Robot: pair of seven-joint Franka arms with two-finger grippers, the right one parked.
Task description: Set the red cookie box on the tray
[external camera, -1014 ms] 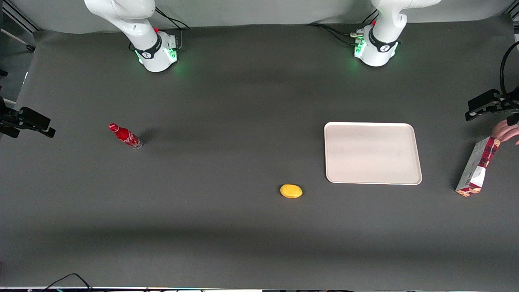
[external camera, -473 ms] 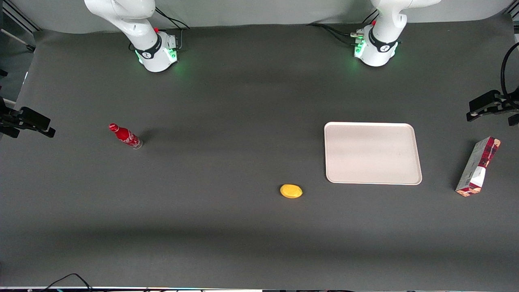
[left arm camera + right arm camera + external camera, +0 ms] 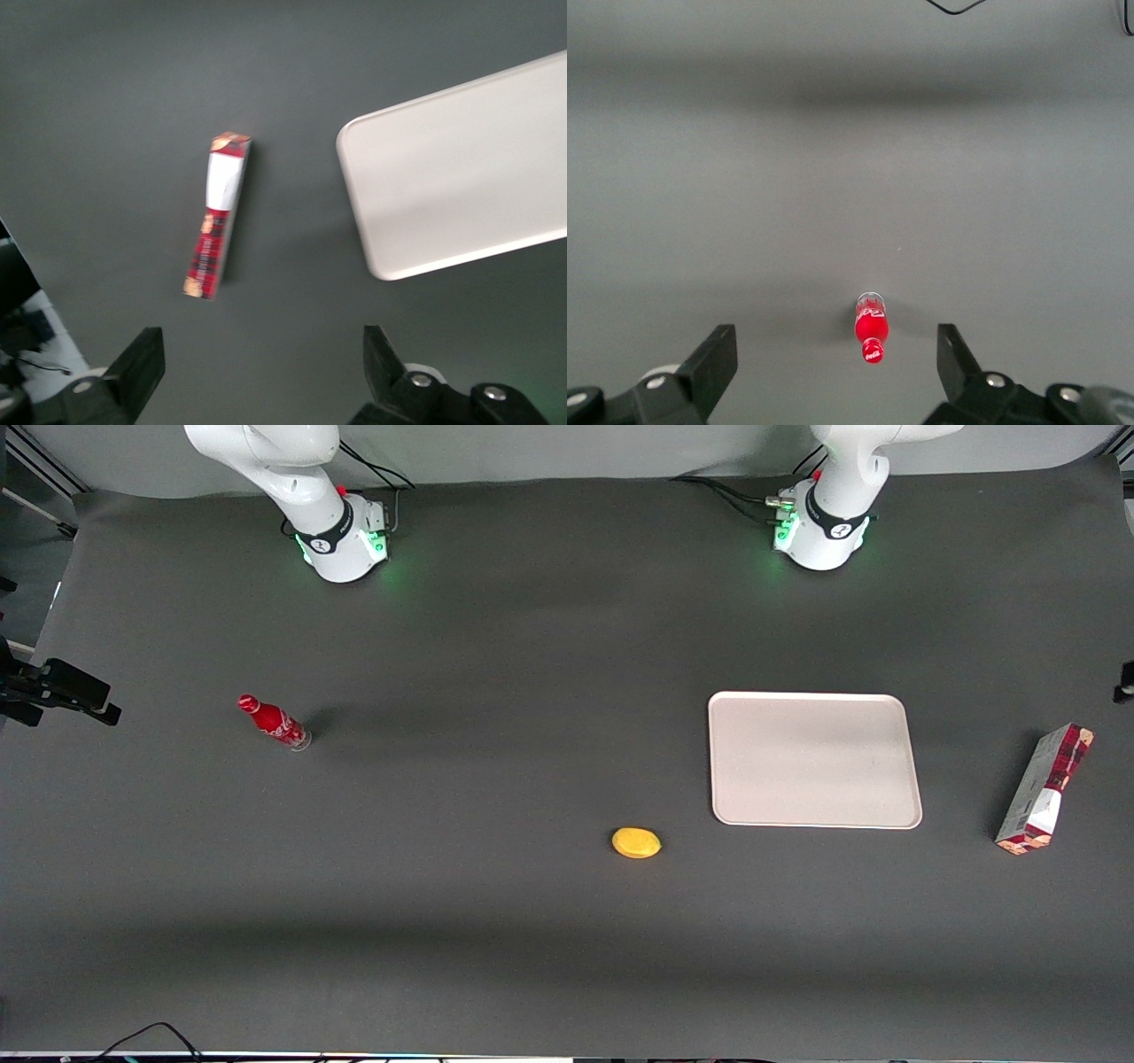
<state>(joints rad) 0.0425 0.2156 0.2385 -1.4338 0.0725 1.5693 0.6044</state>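
The red cookie box (image 3: 1045, 788) stands on the dark table toward the working arm's end, apart from the tray (image 3: 813, 760) beside it. The tray is pale beige, flat, with nothing on it. In the left wrist view the box (image 3: 219, 217) shows its white panel and red patterned face, with the tray (image 3: 469, 168) beside it. My left gripper (image 3: 263, 372) is open and holds nothing, high above the table near the box. It is almost out of the front view.
A small red bottle (image 3: 275, 723) stands toward the parked arm's end; it also shows in the right wrist view (image 3: 871, 329). A yellow oval object (image 3: 636, 842) lies nearer the front camera than the tray.
A human hand touching the box top one second ago has gone. My left gripper has moved almost out of the front view. The box and tray have not moved.
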